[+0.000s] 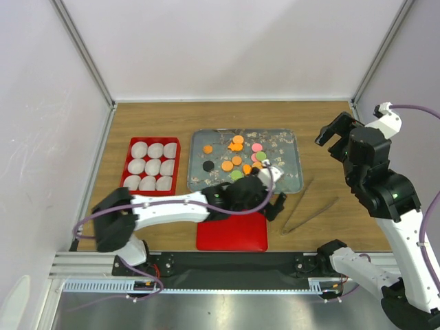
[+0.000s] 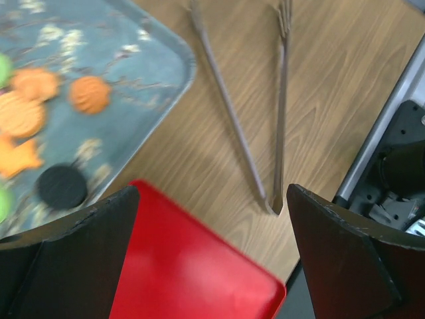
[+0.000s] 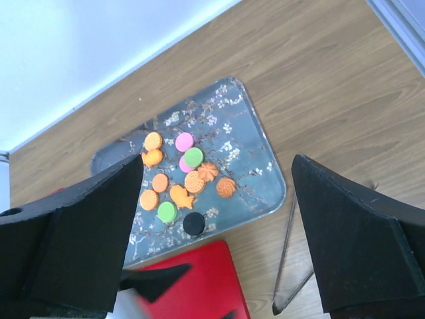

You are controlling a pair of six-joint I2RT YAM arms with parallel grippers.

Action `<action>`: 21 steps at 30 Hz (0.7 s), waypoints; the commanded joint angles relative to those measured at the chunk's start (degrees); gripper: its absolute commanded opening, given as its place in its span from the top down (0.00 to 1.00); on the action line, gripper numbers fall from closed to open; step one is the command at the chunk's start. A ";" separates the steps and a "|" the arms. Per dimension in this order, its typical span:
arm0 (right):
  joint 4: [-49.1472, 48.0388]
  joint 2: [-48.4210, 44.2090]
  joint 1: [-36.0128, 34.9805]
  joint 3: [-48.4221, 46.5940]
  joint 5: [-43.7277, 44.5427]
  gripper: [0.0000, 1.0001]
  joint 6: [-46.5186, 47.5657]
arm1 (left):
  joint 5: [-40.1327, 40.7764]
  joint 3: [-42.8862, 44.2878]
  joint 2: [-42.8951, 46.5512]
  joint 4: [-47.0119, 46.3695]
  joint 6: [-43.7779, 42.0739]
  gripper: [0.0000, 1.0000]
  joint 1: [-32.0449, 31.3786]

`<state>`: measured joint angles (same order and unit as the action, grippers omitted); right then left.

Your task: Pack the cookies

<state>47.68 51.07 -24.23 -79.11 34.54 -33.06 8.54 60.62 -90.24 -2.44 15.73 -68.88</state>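
The cookies [image 1: 237, 155] are small flat pieces in orange, pink, green and black, lying on a grey-blue flowered tray [image 1: 289, 141]. They also show in the right wrist view [image 3: 192, 179] and partly in the left wrist view [image 2: 89, 93]. My left gripper [image 1: 269, 199] is open and empty, low over the near right corner of the tray and the red lid [image 2: 192, 266]. In its own view the left gripper [image 2: 212, 259] has wood and lid between the jaws. My right gripper [image 1: 332, 141] is open and empty, raised high to the right of the tray [image 3: 259, 159].
A red box [image 1: 130, 163] holding several white paper cups [image 1: 151, 167] stands left of the tray. The flat red lid [image 1: 232, 232] lies at the near edge. Metal tongs [image 1: 307, 206] lie on the wood right of the lid; they also show in both wrist views [image 2: 232, 113] [image 3: 285, 259].
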 commanded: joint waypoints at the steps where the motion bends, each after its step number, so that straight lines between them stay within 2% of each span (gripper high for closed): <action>1: 3.11 0.35 0.32 -3.06 -0.44 0.00 -0.34 | -1.06 7.65 -6.42 -4.95 -3.68 0.00 -1.95; 6: 3.91 0.26 0.32 -4.03 -0.62 0.00 -0.43 | -1.94 13.37 -16.35 -4.51 -3.95 0.00 -3.45; 12: 4.97 0.26 0.32 -4.30 -1.06 0.00 -0.95 | 4.03 21.72 -25.67 -0.39 0.96 0.00 -5.21; 17: 5.67 0.08 0.24 -4.03 -1.67 0.00 -1.04 | 8.86 26.47 -30.16 1.47 1.41 0.00 -6.53; 21: 5.67 -0.27 0.32 -3.59 -2.29 0.00 -1.13 | 9.22 27.62 -32.54 1.39 1.94 0.00 -6.70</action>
<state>52.90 51.44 -24.14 -81.25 32.88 -33.98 15.00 85.60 -121.60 -0.73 16.34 -75.26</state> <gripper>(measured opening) 0.994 0.996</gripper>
